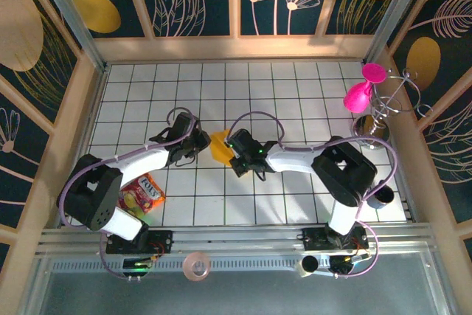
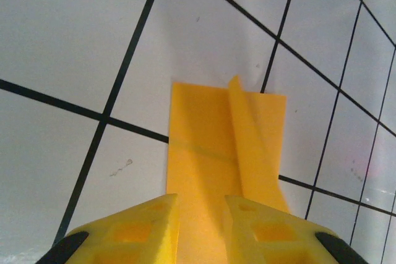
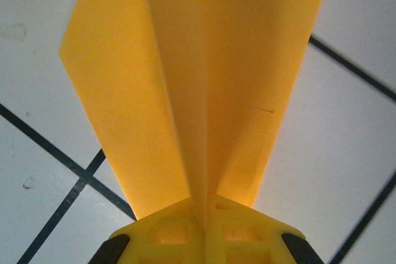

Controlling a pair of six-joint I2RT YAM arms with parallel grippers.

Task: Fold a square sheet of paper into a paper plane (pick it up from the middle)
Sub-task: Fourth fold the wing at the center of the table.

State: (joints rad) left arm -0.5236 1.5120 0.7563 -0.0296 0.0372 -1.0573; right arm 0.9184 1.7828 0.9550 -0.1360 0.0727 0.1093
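Paper (image 1: pixel 219 147), orange-yellow and already creased, sits between the two arms at the middle of the white tiled table (image 1: pixel 295 94). From where I stand, the right gripper (image 3: pixel 204 207) has its yellow fingers pressed together on the centre fold. The two halves flare away from the pinch like stiff wings, smooth and matte, with one sharp ridge running down them. I'd guess it holds there to keep the crease from springing open. The left gripper (image 2: pixel 201 208) faces the other end with its fingers slightly spread. The flat strip runs into the gap between them, and a narrow flap stands up along one side. It looks placed to take or press that end, though I can't tell whether it touches the paper. Thin stuff, easily buckled.
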